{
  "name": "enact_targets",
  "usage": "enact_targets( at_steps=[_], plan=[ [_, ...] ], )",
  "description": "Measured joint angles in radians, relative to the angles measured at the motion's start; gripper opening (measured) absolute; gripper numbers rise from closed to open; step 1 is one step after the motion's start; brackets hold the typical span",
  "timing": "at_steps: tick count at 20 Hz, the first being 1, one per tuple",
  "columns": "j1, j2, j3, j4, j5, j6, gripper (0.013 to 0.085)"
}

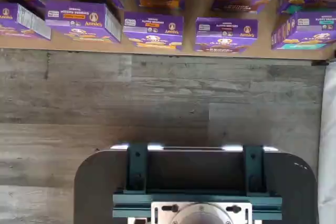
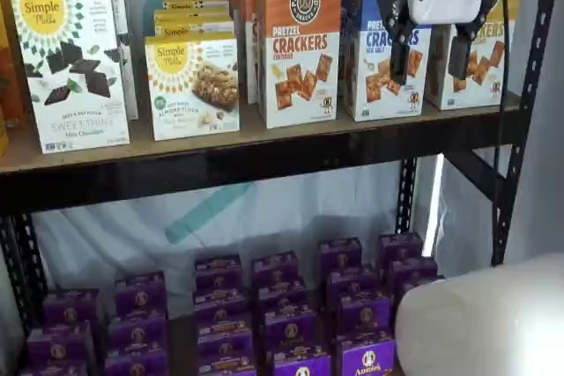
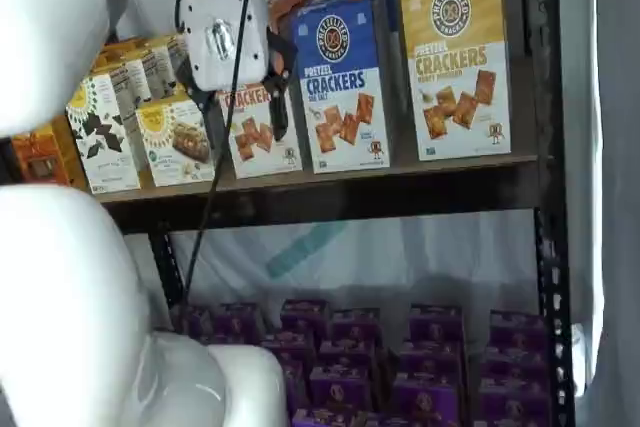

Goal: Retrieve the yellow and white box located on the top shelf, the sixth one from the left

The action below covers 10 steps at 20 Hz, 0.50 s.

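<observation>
Hanging in front of the tan wooden top shelf with its dark front beam [image 2: 264,160] [image 3: 330,197], the white gripper with two black fingers [image 2: 434,55] [image 3: 235,107] shows in both shelf views. Its fingers are spread wide, with a clear gap between them, and they hold nothing.

The tall cardboard yellow and white box with brown square crackers on it [image 3: 456,62] stands upright on that shelf, at the upper right of one shelf view. In the other shelf view [image 2: 471,63] it sits behind the gripper, so only parts of it peek out. Just beside it stands the blue-topped crackers box [image 2: 374,50] [image 3: 343,82], and next along is the orange-topped crackers box [image 2: 300,41] (its lower part is all I can see past the gripper in one view).

Down low, rows of small purple boxes [image 2: 291,314] [image 3: 380,362] fill the bottom shelf. The wrist view looks down on those purple boxes [image 1: 152,30], a grey wood-look floor [image 1: 105,103] and a dark mount with teal brackets [image 1: 197,182].
</observation>
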Motion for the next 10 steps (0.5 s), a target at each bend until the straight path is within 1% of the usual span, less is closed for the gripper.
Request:
enact_targets(
  at_steps=[5, 10],
  plan=[
    [-0.008, 0.001, -0.001, 0.007, 0.0, -0.005, 0.085],
    [-0.016, 0.001, 0.002, 0.002, -0.009, -0.016, 0.085]
  ],
)
